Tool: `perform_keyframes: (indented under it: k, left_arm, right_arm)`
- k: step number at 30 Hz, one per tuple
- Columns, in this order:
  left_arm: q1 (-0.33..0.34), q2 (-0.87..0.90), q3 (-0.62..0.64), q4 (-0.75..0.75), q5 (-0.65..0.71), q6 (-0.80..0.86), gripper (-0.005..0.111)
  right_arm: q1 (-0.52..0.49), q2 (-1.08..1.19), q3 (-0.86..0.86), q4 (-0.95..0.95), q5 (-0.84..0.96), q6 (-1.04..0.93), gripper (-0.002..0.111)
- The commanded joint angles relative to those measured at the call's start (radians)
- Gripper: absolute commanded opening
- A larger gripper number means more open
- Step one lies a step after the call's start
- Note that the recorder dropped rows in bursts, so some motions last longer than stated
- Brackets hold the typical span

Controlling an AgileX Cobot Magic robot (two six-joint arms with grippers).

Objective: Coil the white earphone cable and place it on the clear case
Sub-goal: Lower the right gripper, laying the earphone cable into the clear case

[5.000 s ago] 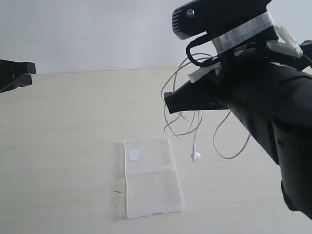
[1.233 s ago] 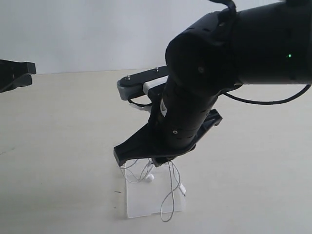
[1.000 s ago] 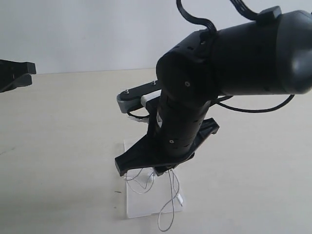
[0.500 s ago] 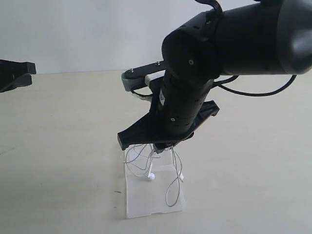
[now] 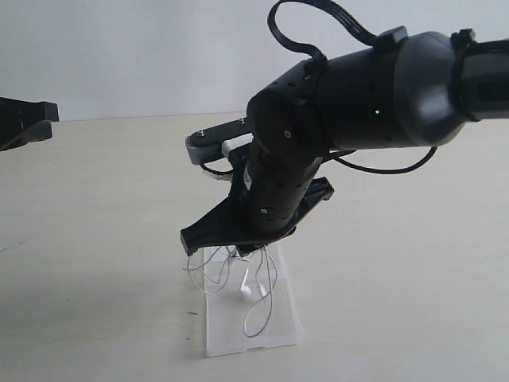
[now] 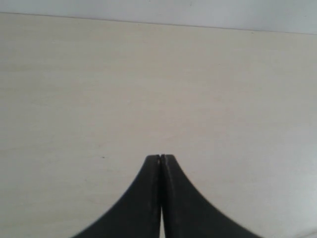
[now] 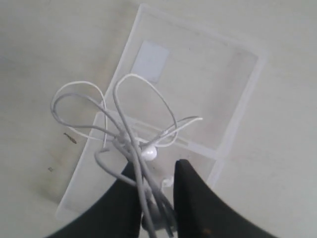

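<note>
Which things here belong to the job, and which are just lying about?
Job: white earphone cable, hanging from the right gripper; clear case under it.
Lying about: small dark speck on the table; left gripper, shut, empty.

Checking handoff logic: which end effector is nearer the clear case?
Right. The right end effector hangs above the clear case, holding the white earphone cable; the left end effector sits far off.
</note>
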Motion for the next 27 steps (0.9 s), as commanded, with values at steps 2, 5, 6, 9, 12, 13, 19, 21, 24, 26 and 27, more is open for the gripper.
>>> perform_keyframes:
  k: [2, 5, 6, 9, 12, 13, 19, 21, 24, 26, 27]
  left_arm:
    - [0.001, -0.009, 0.002, -0.002, -0.002, 0.005, 0.000]
    - [0.001, -0.009, 0.002, -0.002, -0.002, 0.006, 0.000]
    - [0.001, -0.009, 0.002, -0.002, -0.002, 0.006, 0.000]
    - [0.001, -0.009, 0.002, -0.002, -0.002, 0.006, 0.000]
    - [0.001, -0.009, 0.002, -0.002, -0.006, 0.006, 0.000]
    - [0.001, -0.009, 0.002, -0.002, -0.006, 0.006, 0.000]
    - [0.001, -0.009, 0.002, -0.002, -0.006, 0.006, 0.000]
    - [0.001, -0.009, 0.002, -0.002, -0.006, 0.006, 0.000]
    - [0.001, -0.009, 0.002, -0.002, -0.006, 0.006, 0.000]
    - [0.001, -0.009, 0.002, -0.002, -0.006, 0.006, 0.000]
    - [0.001, -0.009, 0.002, -0.002, -0.006, 0.006, 0.000]
  right_arm:
    - [-0.006, 0.001, -0.007, -0.002, 0.114, -0.008, 0.000]
    - [-0.006, 0.001, -0.007, 0.013, 0.162, -0.013, 0.000]
    - [-0.006, 0.001, -0.005, 0.018, 0.159, -0.016, 0.000]
    - [-0.004, 0.001, -0.005, 0.056, 0.139, -0.042, 0.000]
    - [-0.004, 0.031, -0.005, 0.072, 0.113, -0.060, 0.000]
    - [-0.004, 0.041, -0.007, 0.072, 0.113, -0.060, 0.000]
    - [-0.004, 0.106, -0.007, 0.074, 0.103, -0.068, 0.000]
    - [-0.004, 0.123, -0.020, 0.078, 0.102, -0.073, 0.000]
    - [-0.004, 0.156, -0.085, 0.099, 0.134, -0.106, 0.000]
    - [-0.004, 0.179, -0.142, 0.099, 0.170, -0.108, 0.000]
    - [-0.004, 0.190, -0.161, 0.099, 0.195, -0.108, 0.000]
